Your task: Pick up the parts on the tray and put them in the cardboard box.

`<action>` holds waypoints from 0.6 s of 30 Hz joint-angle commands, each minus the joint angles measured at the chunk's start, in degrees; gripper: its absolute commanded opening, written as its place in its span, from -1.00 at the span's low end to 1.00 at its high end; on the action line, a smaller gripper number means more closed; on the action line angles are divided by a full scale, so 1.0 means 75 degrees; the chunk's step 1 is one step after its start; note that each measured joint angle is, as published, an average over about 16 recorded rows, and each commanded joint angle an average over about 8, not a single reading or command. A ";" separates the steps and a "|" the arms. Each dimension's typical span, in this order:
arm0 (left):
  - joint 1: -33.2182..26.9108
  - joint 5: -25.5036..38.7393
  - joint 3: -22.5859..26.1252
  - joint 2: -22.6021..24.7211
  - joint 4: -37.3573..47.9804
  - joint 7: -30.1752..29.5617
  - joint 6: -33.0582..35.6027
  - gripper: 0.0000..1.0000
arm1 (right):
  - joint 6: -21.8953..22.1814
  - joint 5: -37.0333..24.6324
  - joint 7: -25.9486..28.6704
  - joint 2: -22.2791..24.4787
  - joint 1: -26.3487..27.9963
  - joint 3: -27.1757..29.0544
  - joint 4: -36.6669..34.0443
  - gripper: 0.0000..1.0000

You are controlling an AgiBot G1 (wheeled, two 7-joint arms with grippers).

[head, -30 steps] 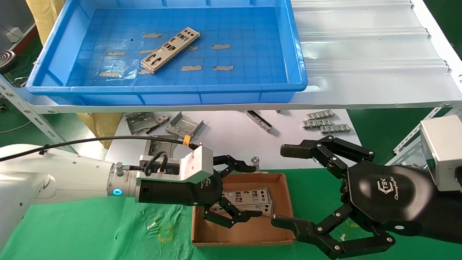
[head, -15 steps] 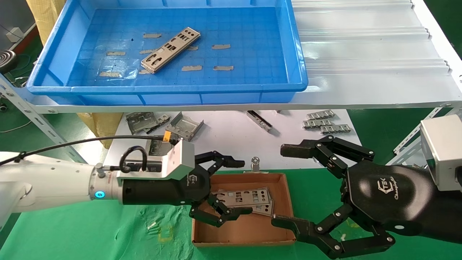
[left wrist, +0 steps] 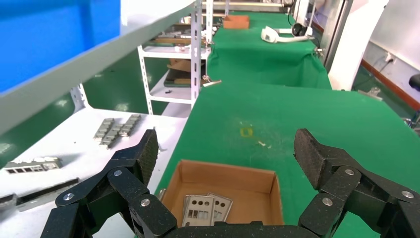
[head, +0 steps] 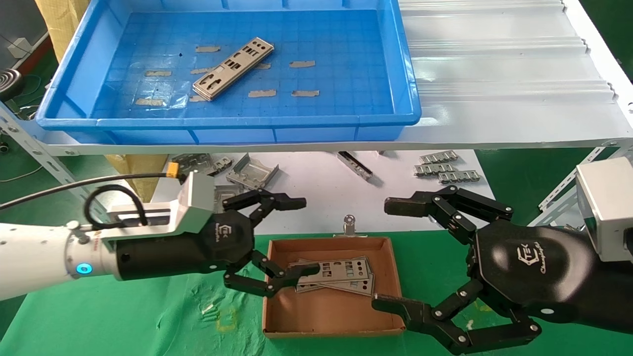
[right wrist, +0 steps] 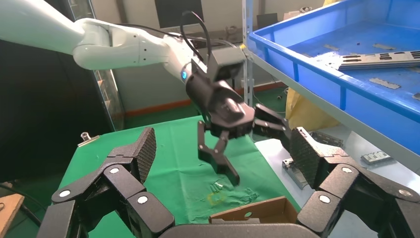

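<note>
Your room is tight and stacked: a white corrugated shelf carries the blue tray up at the back, and under and in front of it lies a green-covered worktop with a white sheet scattered with folded grey brackets and small ribbed strips, none of which are yours to move. The tray is large and shallow with a gridded floor dotted with tan tape, and what looks like a small stack of punched metal plates lies slanted near its middle, well apart from every wall, so you have free approach from above but nothing to push against. The cardboard box sits on the green cloth below the shelf edge, with several plates already lying flat and overlapped toward its far side. The left gripper hangs with its fingers spread wide and empty, at the box's left wall, its lower fingertip over the plates there; the right gripper is parked just right of the box, also spread and holding nothing. Judge the plates as light, stiff and thin, with slick faces and probably sharp punched edges; lying flat they offer little to bite. You would likely do best pinching across the narrow width near the middle of the length, watching that one lifts alone, not the stack.
</note>
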 commanded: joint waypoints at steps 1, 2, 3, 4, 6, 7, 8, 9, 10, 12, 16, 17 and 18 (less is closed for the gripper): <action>0.0124 -0.0083 -0.0117 -0.0171 -0.0294 -0.0179 -0.0015 1.00 | 0.0000 0.0000 0.0000 0.0000 0.0000 0.0000 0.0000 1.00; 0.0188 -0.0125 -0.0176 -0.0259 -0.0444 -0.0270 -0.0023 1.00 | 0.0000 0.0000 0.0000 0.0000 0.0000 0.0000 0.0000 1.00; 0.0251 -0.0167 -0.0236 -0.0347 -0.0594 -0.0361 -0.0030 1.00 | 0.0000 0.0000 0.0000 0.0000 0.0000 0.0000 0.0000 1.00; 0.0312 -0.0208 -0.0293 -0.0431 -0.0739 -0.0449 -0.0038 1.00 | 0.0000 0.0000 0.0000 0.0000 0.0000 0.0000 0.0000 1.00; 0.0439 -0.0292 -0.0412 -0.0606 -0.1039 -0.0632 -0.0053 1.00 | 0.0000 0.0000 0.0000 0.0000 0.0000 0.0000 0.0000 1.00; 0.0500 -0.0333 -0.0470 -0.0691 -0.1184 -0.0720 -0.0060 1.00 | 0.0000 0.0000 0.0000 0.0000 0.0000 0.0000 0.0000 1.00; 0.0564 -0.0375 -0.0530 -0.0779 -0.1334 -0.0812 -0.0068 1.00 | 0.0000 0.0000 0.0000 0.0000 0.0000 0.0000 0.0000 1.00; 0.0626 -0.0417 -0.0588 -0.0865 -0.1483 -0.0902 -0.0076 1.00 | 0.0000 0.0000 0.0000 0.0000 0.0000 0.0000 0.0000 1.00; 0.0687 -0.0458 -0.0646 -0.0949 -0.1627 -0.0989 -0.0083 1.00 | 0.0000 0.0000 0.0000 0.0000 0.0000 0.0000 0.0000 1.00; 0.0814 -0.0542 -0.0765 -0.1125 -0.1928 -0.1172 -0.0098 1.00 | 0.0000 0.0000 0.0000 0.0000 0.0000 0.0000 0.0000 1.00; 0.1062 -0.0708 -0.0998 -0.1468 -0.2516 -0.1530 -0.0128 1.00 | 0.0000 0.0000 0.0000 0.0000 0.0000 0.0000 0.0000 1.00; 0.1126 -0.0750 -0.1058 -0.1556 -0.2666 -0.1622 -0.0136 1.00 | 0.0000 0.0000 0.0000 0.0000 0.0000 0.0000 0.0000 1.00; 0.1190 -0.0793 -0.1118 -0.1644 -0.2817 -0.1713 -0.0144 1.00 | 0.0000 0.0000 0.0000 0.0000 0.0000 0.0000 0.0000 1.00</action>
